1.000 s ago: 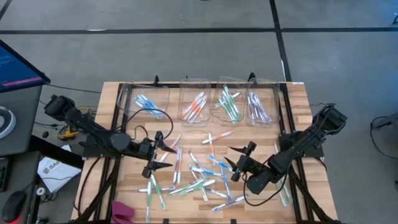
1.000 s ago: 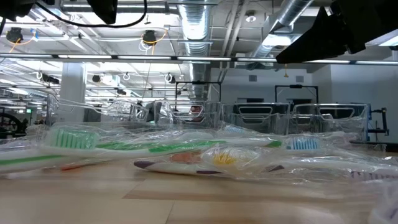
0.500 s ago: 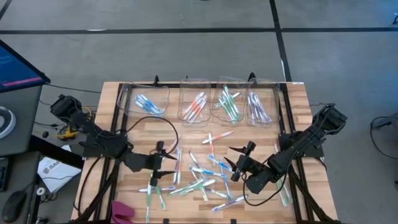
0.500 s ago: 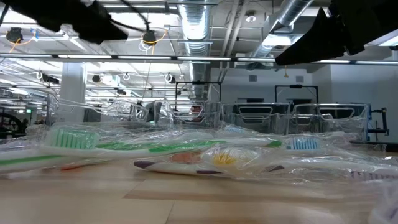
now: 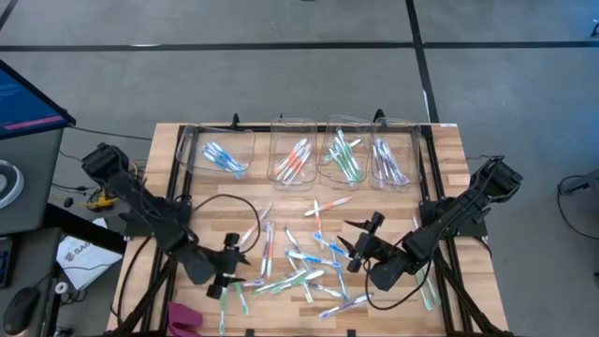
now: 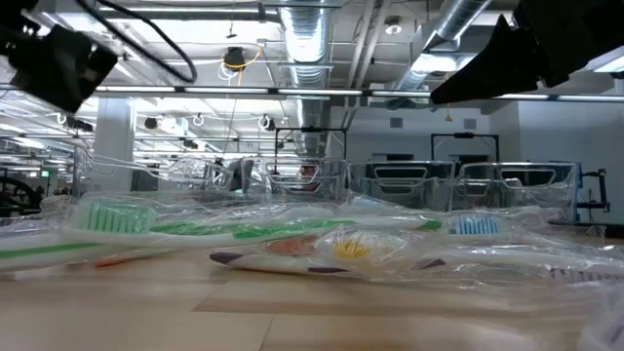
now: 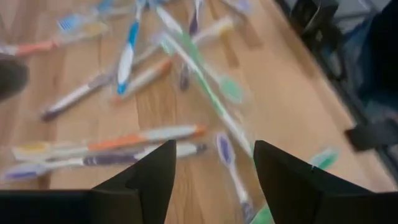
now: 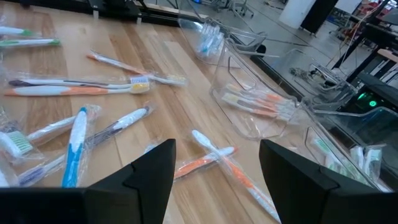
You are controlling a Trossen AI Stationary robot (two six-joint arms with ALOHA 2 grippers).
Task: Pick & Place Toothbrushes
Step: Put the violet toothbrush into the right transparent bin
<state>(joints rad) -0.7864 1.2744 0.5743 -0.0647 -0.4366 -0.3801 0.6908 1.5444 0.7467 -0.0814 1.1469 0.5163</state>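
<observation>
Many slim toothbrushes [image 5: 299,267] in clear wrappers lie scattered flat on the middle and near part of the wooden table [image 5: 449,150]. My left gripper [image 5: 234,265] hovers open over the left end of the scatter. In the left wrist view its fingers [image 7: 149,180] stand above a purple toothbrush [image 7: 231,168], an orange one [image 7: 143,137] and a green one [image 7: 205,87], touching none. My right gripper [image 5: 349,241] hangs open above the right part of the scatter, over an orange toothbrush [image 8: 205,163].
Several clear plastic bins [image 5: 298,159] stand in a row along the far edge, each with toothbrushes inside. A pink object [image 5: 182,318] lies at the near left corner. Wrapped toothbrushes [image 6: 292,244] fill the low view close to the camera.
My left gripper has moved toward the table's near edge and down, swinging and tipping as it went, and now hangs over the left end of the scattered toothbrushes. The toothbrushes have not moved.
</observation>
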